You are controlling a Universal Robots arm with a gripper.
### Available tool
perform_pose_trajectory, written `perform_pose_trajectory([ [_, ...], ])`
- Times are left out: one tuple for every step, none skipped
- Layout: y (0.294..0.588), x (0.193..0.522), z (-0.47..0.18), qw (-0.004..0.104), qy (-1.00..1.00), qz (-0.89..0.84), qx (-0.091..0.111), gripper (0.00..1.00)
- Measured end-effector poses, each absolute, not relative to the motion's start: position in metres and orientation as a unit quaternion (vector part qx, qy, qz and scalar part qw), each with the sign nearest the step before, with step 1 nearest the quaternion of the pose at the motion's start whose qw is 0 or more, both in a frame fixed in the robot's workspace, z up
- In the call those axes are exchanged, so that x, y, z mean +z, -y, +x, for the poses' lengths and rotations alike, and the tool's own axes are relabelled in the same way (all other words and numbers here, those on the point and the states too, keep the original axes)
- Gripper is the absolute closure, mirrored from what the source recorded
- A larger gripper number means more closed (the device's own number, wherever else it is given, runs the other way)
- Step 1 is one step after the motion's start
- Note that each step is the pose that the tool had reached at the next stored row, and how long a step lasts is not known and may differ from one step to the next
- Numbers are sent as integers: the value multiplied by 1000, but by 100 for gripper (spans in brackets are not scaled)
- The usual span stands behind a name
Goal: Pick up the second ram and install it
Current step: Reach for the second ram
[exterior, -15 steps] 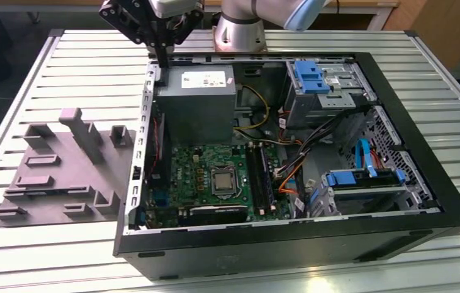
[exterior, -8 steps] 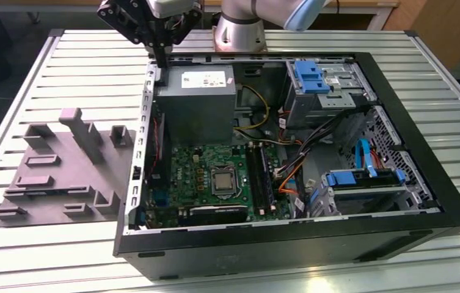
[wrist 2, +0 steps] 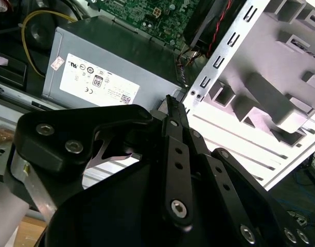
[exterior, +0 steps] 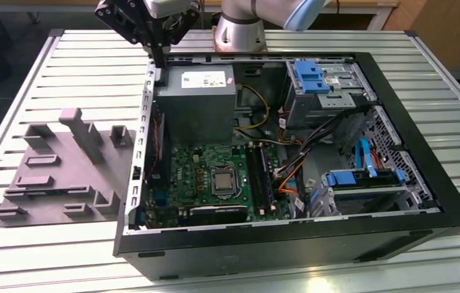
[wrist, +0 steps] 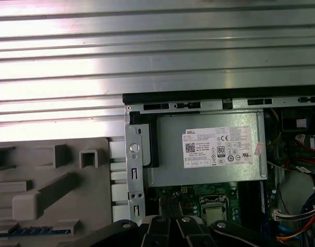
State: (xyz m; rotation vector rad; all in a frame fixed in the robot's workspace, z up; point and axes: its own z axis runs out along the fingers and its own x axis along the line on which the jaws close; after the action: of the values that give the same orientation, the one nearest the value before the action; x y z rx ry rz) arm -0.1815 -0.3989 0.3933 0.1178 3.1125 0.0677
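My gripper (exterior: 159,60) hangs above the back corner of the open computer case (exterior: 425,177), on the exterior view's left, beside the grey power supply (exterior: 195,101). Its black fingers meet at the tips in both wrist views (wrist 2: 171,103) (wrist: 171,207), with nothing visible between them. A long thin dark strip with a bluish row along it (wrist: 33,231) lies in the pale grey tray (wrist: 95,206); it looks like the second ram. The motherboard (exterior: 201,177) lies in the case, with the silver processor (exterior: 224,180) and long dark memory slots (exterior: 258,176) beside it.
The grey moulded tray (exterior: 58,177) with upright blocks sits on the slatted table (exterior: 91,55), on the exterior view's left of the case. Blue drive brackets (exterior: 310,76) and cable bundles (exterior: 291,174) crowd the case's other side. The case's metal rim (wrist: 133,154) stands between tray and motherboard.
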Motion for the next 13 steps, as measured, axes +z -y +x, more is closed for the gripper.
perform_pose_trajectory([
  [399,393,-182,13,-999,38,22,89],
  [399,393,-182,13,-999,38,22,89],
  [399,393,-183,13,-999,38,22,89],
  [399,393,-183,13,-999,38,22,89],
  [399,393,-183,13,-999,38,22,89],
  [399,393,-184,13,-999,38,22,89],
  [399,393,-184,13,-999,38,22,89],
  [399,393,-184,13,-999,38,22,89],
  [399,393,-185,13,-999,38,22,89],
  [399,393,-185,13,-999,38,22,89],
  [399,393,-185,13,-999,38,22,89],
  [399,393,-186,13,-999,38,22,89],
  [399,393,-186,13,-999,38,22,89],
])
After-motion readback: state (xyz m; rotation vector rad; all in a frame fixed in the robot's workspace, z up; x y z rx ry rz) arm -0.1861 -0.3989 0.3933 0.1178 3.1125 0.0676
